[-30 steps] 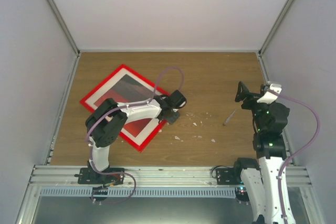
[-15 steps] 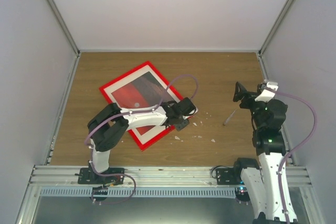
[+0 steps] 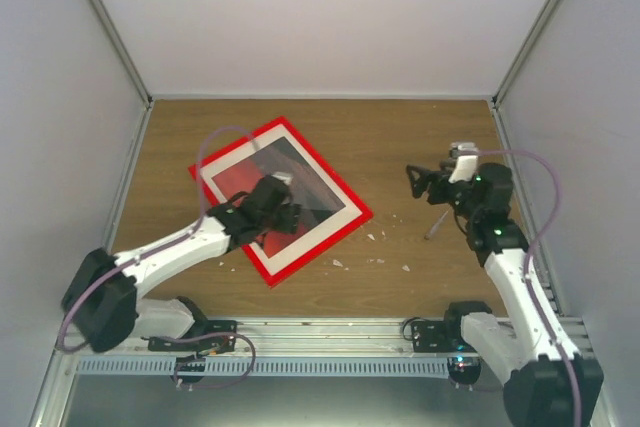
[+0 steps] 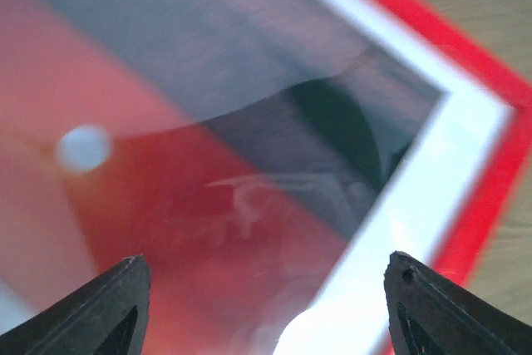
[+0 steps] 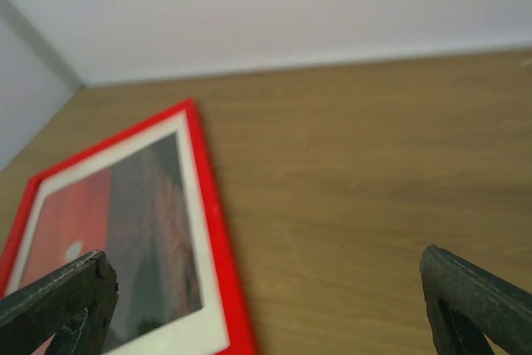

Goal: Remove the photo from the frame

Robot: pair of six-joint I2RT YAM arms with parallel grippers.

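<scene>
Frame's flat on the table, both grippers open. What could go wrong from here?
1. The photo sits face up inside the frame; the left gripper, open just above it, may only press on the glossy front.
2. Nothing holds the frame: the right gripper hangs open off to its side, so a push could slide it.
3. White crumbs by the rim might get underneath.

Small white scraps [image 3: 372,236] scattered on the wooden table [image 3: 420,137] (a thin stick [image 3: 437,224] near them)
</scene>
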